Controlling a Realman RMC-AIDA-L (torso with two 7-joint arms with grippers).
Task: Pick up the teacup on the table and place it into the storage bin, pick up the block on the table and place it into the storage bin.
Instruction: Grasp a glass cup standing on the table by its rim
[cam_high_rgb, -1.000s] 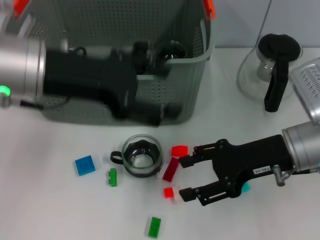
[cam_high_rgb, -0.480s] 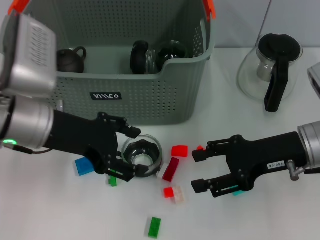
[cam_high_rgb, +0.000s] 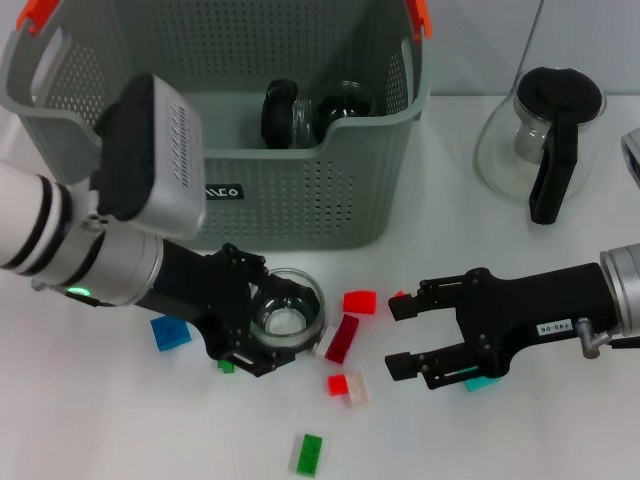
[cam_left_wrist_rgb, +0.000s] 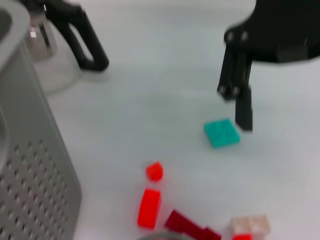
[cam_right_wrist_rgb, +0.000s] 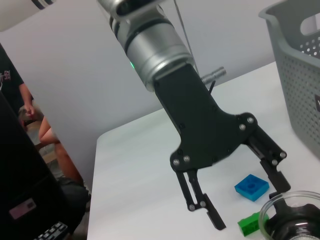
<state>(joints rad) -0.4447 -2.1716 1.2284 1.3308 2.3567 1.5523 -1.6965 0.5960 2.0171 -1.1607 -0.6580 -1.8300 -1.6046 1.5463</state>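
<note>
Left gripper (cam_high_rgb: 262, 321) straddles the glass teacup (cam_high_rgb: 285, 318) with fingers spread, just before the storage bin (cam_high_rgb: 300, 190); right gripper (cam_high_rgb: 402, 339) hovers spread over scattered blocks.

The left gripper (cam_high_rgb: 262, 322) has come down from the storage bin (cam_high_rgb: 300, 190) and now brackets the teacup (cam_high_rgb: 287, 318).
</note>
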